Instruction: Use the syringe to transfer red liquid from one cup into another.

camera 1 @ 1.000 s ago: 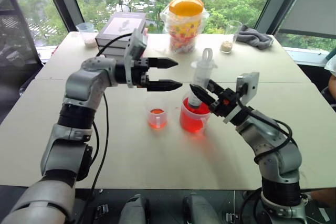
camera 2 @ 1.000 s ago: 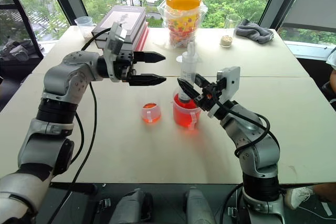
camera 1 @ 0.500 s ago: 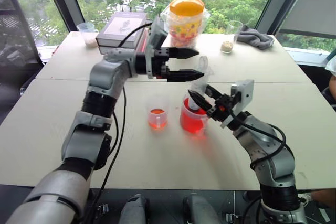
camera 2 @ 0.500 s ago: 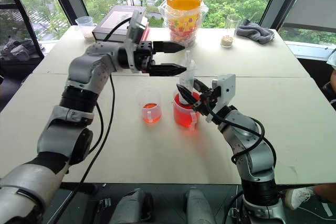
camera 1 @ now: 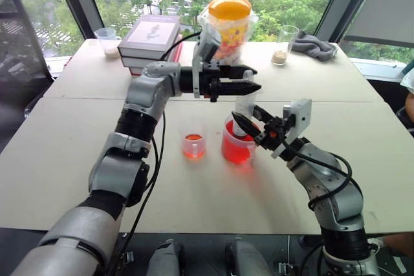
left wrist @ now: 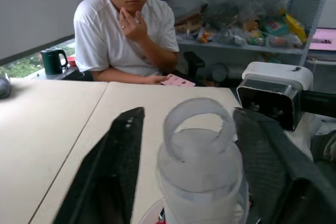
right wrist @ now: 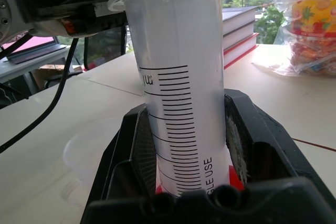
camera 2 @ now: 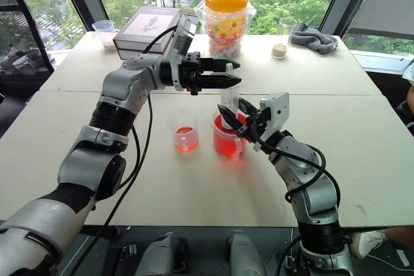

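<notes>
Since a second ago the left tool [camera 1: 253,85] has swung over to the syringe [camera 2: 229,104] plunger, fingers narrowing around it — grip uncertain. Right tool [camera 1: 249,123] clamps the barrel, tip down in the beaker [camera 1: 237,147]; no draw visible yet, cup [camera 1: 193,144] transfer pending.

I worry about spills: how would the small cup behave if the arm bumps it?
The small cup probably tips or slides easily: it is thin clear plastic, with only a small amount of red liquid weighing it down. It stands free on the smooth table.
</notes>
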You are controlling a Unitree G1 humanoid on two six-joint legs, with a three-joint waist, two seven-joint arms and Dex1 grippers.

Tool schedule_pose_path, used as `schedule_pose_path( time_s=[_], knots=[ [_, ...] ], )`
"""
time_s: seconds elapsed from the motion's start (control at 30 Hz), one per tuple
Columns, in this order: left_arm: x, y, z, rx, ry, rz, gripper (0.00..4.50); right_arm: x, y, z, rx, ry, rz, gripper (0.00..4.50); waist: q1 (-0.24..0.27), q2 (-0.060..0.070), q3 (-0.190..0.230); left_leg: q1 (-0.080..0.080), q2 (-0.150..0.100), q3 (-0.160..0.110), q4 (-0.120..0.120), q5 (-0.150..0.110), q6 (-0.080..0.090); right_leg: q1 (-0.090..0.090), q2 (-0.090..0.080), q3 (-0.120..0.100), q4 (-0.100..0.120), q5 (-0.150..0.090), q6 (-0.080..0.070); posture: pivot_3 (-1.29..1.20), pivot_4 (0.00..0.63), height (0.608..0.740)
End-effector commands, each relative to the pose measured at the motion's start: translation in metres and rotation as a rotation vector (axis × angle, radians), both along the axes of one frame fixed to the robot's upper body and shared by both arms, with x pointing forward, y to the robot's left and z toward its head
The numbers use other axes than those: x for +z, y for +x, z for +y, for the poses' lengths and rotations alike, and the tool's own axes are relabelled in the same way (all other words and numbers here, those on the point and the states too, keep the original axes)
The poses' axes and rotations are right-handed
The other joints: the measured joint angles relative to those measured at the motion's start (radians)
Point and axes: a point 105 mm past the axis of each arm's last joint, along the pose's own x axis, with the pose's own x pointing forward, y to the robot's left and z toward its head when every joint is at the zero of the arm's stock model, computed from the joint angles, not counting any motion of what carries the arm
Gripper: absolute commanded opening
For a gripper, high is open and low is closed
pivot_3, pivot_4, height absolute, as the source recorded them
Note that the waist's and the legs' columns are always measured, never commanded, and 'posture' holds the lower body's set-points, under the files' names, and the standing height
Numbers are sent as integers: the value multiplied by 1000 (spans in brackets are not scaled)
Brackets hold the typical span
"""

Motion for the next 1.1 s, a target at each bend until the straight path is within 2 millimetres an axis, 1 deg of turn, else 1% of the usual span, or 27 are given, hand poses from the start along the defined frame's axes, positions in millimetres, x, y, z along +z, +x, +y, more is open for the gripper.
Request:
schedule_pose_path(
  time_s=[0.03, 0.2, 0.57, 0.87, 1.1],
  knots=[
    [16, -4, -1, -5, -22, -52, 1117, 11, -4, 0, 12, 3, -51, 1484, 0, 0, 0, 0, 0, 0, 0, 0, 0, 0, 0, 0, 0, 0, 0, 0, 150, 740],
    [22, -4, 0, 3, -42, -70, 1117, 8, -4, 1, 18, -2, -38, 1484, 0, 0, 0, 0, 0, 0, 0, 0, 0, 0, 0, 0, 0, 0, 0, 0, 150, 740],
    [54, 0, 1, 44, -111, -130, 1117, -4, -6, 6, 51, -3, 26, 1484, 0, 0, 0, 0, 0, 0, 0, 0, 0, 0, 0, 0, 0, 0, 0, 0, 150, 740],
    [65, 5, 5, 76, -135, -160, 1117, -14, -8, 9, 75, -4, 68, 1484, 0, 0, 0, 0, 0, 0, 0, 0, 0, 0, 0, 0, 0, 0, 0, 0, 150, 740],
    [68, 8, 8, 98, -139, -175, 1117, -19, -9, 10, 81, -7, 84, 1484, 0, 0, 0, 0, 0, 0, 0, 0, 0, 0, 0, 0, 0, 0, 0, 0, 150, 740]
  ],
)
